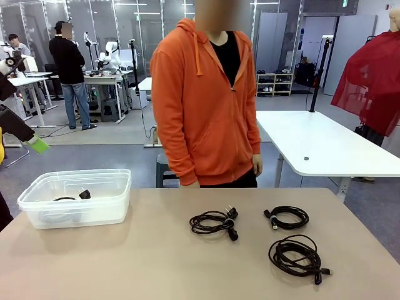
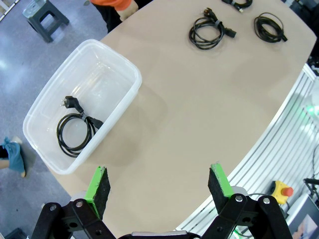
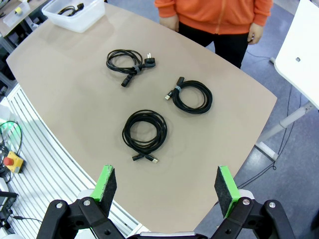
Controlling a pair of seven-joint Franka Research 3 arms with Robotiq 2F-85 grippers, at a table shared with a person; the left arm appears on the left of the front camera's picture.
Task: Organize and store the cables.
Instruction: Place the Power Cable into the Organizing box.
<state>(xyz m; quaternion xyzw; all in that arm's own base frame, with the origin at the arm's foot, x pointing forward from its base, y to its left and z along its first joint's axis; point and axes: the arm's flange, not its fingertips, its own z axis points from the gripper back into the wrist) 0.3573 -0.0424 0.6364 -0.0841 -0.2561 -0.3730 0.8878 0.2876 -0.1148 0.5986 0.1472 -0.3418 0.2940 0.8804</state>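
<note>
Front view: a clear bin (image 1: pixel 37 212) sits at the left of the table (image 1: pixel 156 269), with one cable (image 1: pixel 74 197) already inside. Three more lie at lower right: a plug cable (image 1: pixel 214 222), a small coil (image 1: pixel 287 217) to its right, and a big coil (image 1: pixel 297 255) nearest the bottom edge. A person (image 1: pixel 206 100) stands behind the table, hands down.

Left wrist view: the left fingers (image 2: pixel 101 191) are spread wide and empty, high above the table. The bin is at centre left and the loose cables are at upper right.

Right wrist view: the right fingers (image 3: pixel 105 184) are also wide apart and hold nothing. The big coil sits mid-frame above them, and the bin is at upper left.

One cable looks stored and three remain, so this seems a pause between picks. The next move probably calls for the right arm to drop onto the big coil, pinch several strands together so the loops don't spill, and carry it across to the bin.
</note>
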